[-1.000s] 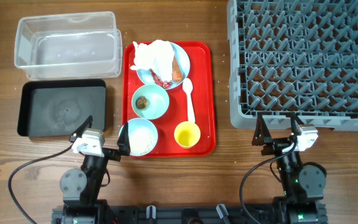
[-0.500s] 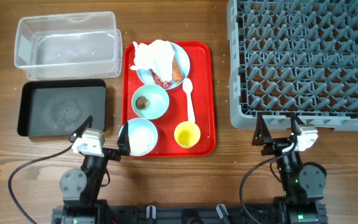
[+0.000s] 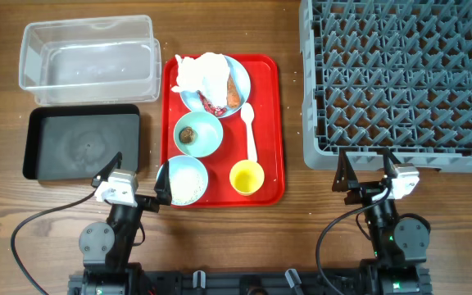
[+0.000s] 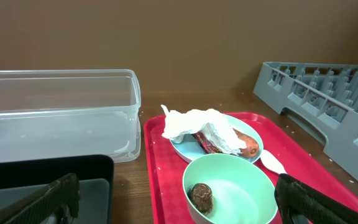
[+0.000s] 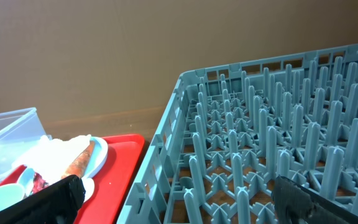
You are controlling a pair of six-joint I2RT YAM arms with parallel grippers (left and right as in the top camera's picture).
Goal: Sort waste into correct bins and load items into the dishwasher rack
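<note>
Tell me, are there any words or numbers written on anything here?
No text can be read anywhere.
The clear tub, black tray, red tray, dishwasher rack and yellow cup show no writing.
The red scrap by the napkin looks patterned, but it is too small and blurred to tell any letters.

Red tray (image 3: 267,106) centre, clear tub (image 3: 88,61) and black tray (image 3: 84,143) left, grey rack (image 3: 400,78) right
</note>
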